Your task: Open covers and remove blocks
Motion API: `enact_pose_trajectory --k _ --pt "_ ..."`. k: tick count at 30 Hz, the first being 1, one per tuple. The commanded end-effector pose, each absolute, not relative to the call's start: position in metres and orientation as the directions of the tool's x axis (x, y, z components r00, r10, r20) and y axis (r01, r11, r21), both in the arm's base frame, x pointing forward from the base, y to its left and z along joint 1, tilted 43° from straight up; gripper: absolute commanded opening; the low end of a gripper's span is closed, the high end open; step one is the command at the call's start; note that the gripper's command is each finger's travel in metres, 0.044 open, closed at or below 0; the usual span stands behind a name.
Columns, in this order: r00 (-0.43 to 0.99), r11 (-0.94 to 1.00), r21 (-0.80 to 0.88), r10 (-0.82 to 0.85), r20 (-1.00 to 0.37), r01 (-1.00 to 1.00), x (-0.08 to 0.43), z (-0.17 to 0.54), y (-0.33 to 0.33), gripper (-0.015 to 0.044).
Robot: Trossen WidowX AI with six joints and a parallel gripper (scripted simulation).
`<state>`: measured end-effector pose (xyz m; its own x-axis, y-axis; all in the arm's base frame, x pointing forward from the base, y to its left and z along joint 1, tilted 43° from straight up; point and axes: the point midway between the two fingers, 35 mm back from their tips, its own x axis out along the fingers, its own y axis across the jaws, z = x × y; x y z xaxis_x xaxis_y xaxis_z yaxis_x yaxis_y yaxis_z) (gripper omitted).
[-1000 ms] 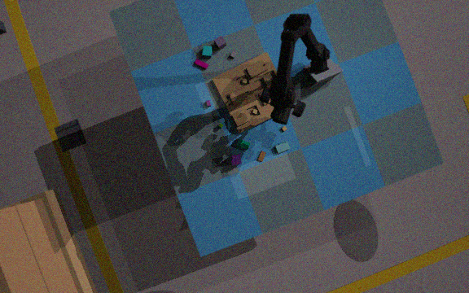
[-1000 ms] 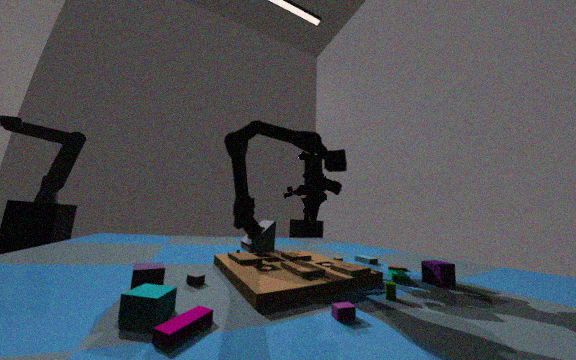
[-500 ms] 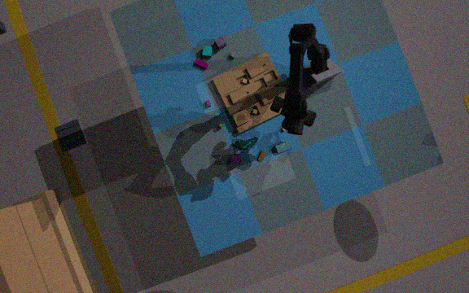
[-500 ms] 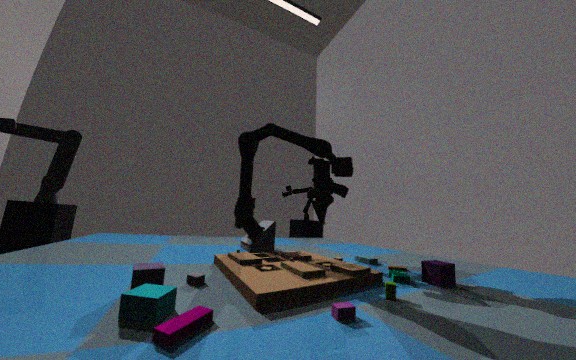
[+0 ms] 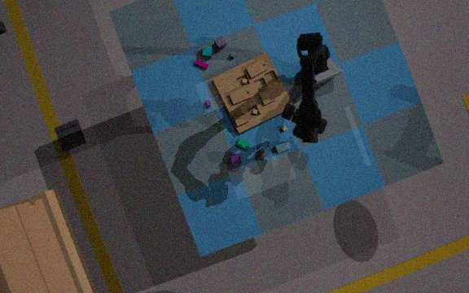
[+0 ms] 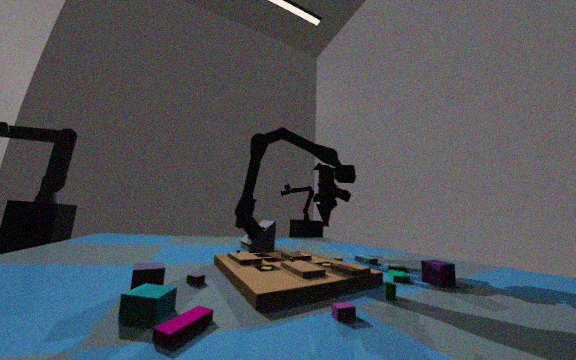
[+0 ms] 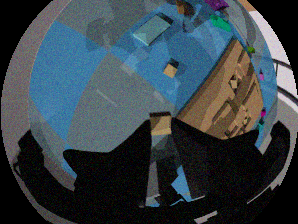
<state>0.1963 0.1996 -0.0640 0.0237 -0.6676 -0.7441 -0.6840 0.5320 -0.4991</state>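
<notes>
My gripper (image 6: 325, 223) (image 7: 160, 123) is shut on a small tan block, held above the table beside the puzzle board (image 5: 222, 86) (image 6: 268, 289) (image 7: 201, 108). In the top view the arm hides the fingertips. Raised tan covers, dark recesses and small knob-like pieces show on the board; I cannot tell whether every well is empty. Another tan block (image 5: 283, 129) (image 7: 171, 70), a pale teal block (image 5: 282, 147) (image 7: 152, 30), an orange-brown block (image 5: 261, 155), a green block (image 5: 243, 143) (image 6: 399, 276) and a purple block (image 5: 235, 159) (image 6: 438, 273) lie off the board.
Beyond the board lie a teal block (image 5: 207, 50) (image 6: 148, 302), a magenta bar (image 5: 201, 64) (image 6: 183, 326), a mauve block (image 5: 220, 41) and a small dark block (image 6: 196, 280). A pink block (image 5: 208, 103) (image 6: 343, 312) and a small green piece (image 6: 390, 291) are near its edge.
</notes>
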Motion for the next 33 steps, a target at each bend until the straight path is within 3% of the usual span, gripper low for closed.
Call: enact_pose_trajectory --k 1,33 --pt "0.016 0.538 -0.499 -0.669 -0.743 -0.679 0.195 -0.069 0.2 0.008" --pt "0.017 0.538 -0.5 -0.669 -0.743 -0.679 0.199 -0.11 0.167 0.008"
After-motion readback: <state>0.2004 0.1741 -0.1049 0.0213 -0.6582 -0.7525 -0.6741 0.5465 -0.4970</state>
